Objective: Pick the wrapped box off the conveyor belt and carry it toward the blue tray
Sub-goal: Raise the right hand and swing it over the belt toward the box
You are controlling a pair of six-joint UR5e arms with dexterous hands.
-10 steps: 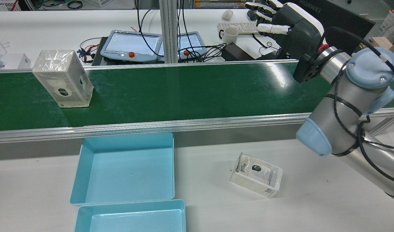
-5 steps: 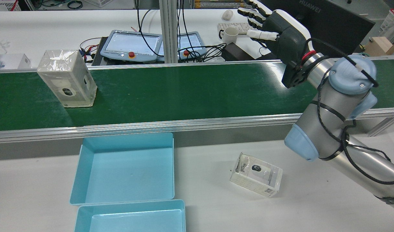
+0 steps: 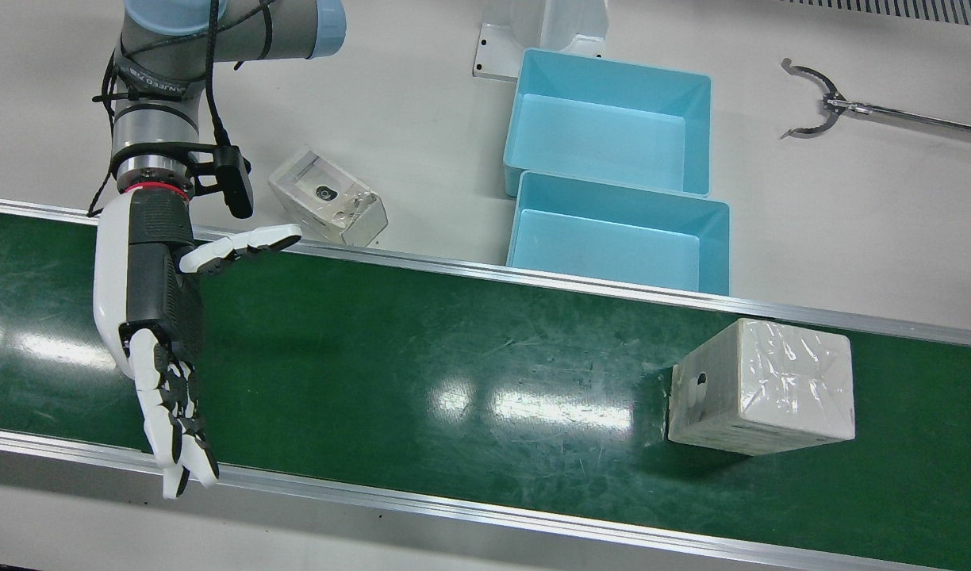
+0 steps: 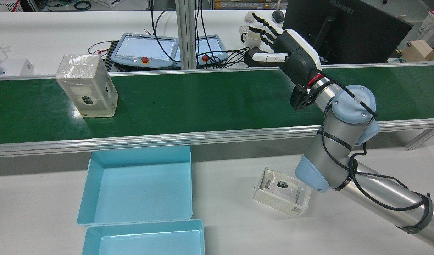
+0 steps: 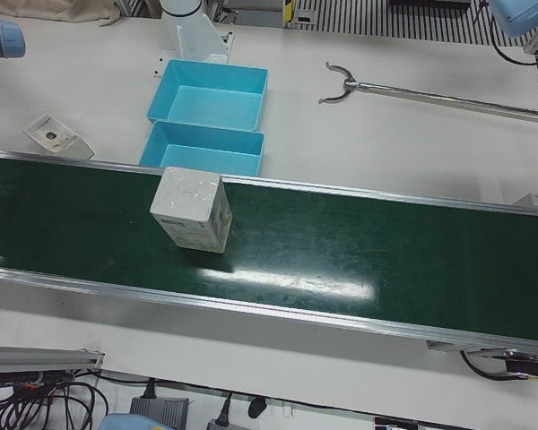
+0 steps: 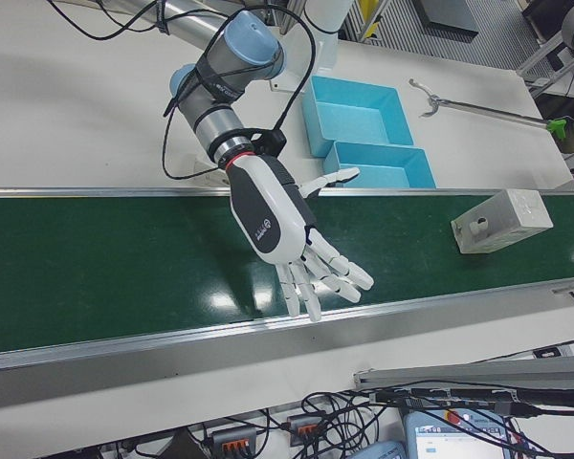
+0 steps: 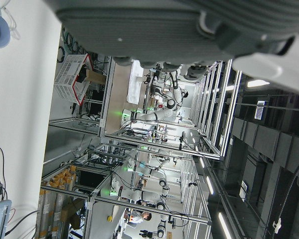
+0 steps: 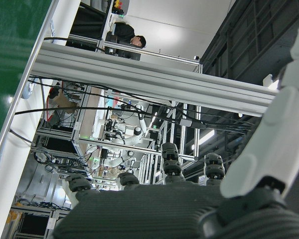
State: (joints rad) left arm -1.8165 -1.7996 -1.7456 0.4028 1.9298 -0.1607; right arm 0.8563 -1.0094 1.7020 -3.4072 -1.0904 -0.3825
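Swung leftward since a second ago, the right hand (image 4: 284, 53) hovers empty with fingers spread over the green belt (image 4: 202, 102) — the wrapped box (image 4: 86, 90), carried slightly nearer, stands upright on the belt well apart from it, beyond the blue tray (image 4: 139, 184).

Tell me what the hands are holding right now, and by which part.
Nothing is held. The right hand hangs open above the belt, far from the wrapped box. The left hand shows only partly in its own camera, gripping nothing visible.

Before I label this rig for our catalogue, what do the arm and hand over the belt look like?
The right arm is silver tubing with pale blue joint caps and black cables strapped along it. The right hand has a white back, black palm, white fingers, a red wrist ring.
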